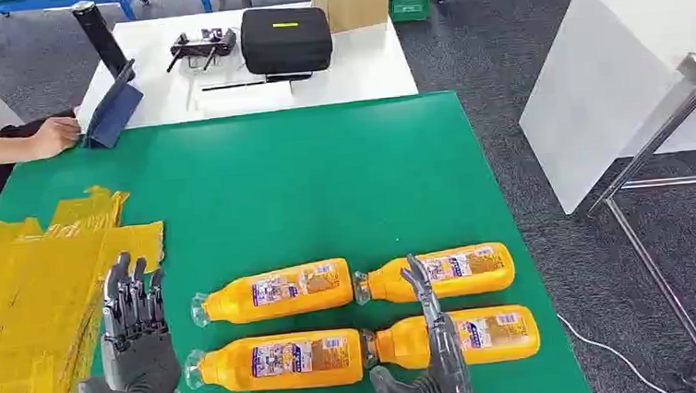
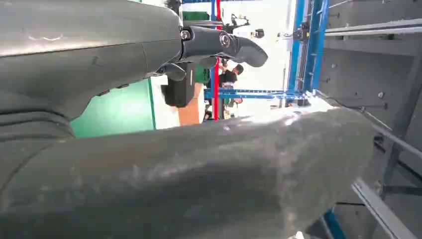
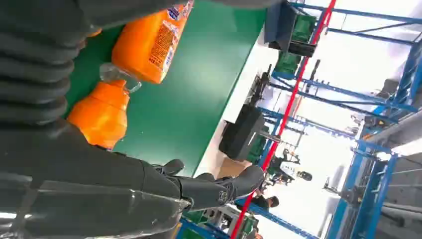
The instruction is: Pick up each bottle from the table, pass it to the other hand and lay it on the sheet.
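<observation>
**Right hand nearest the bottles; none lifted yet**

Left hand [image 1: 135,345] is seen at the lower left of the head view, fingers spread and upright, nothing held, parked between the yellow sheet [image 1: 32,293] and the bottle rows. Four orange bottles lie flat on the green table [image 1: 306,181] in a two-by-two block, long axes running left-right, caps pointing left. Front-left bottle [image 1: 277,360] sits just beside the left hand; front-right bottle [image 1: 456,337] is directly under the right hand [image 1: 434,348], whose fingers are extended over it, reaching toward the rear-right bottle [image 1: 442,273]. Contact probably not made, though the wrist view is too occluded to confirm. Right hand is released, gripping nothing. Fingers lie across the bottle's long axis, so a wrap across the body is judged the likely grasp.
</observation>
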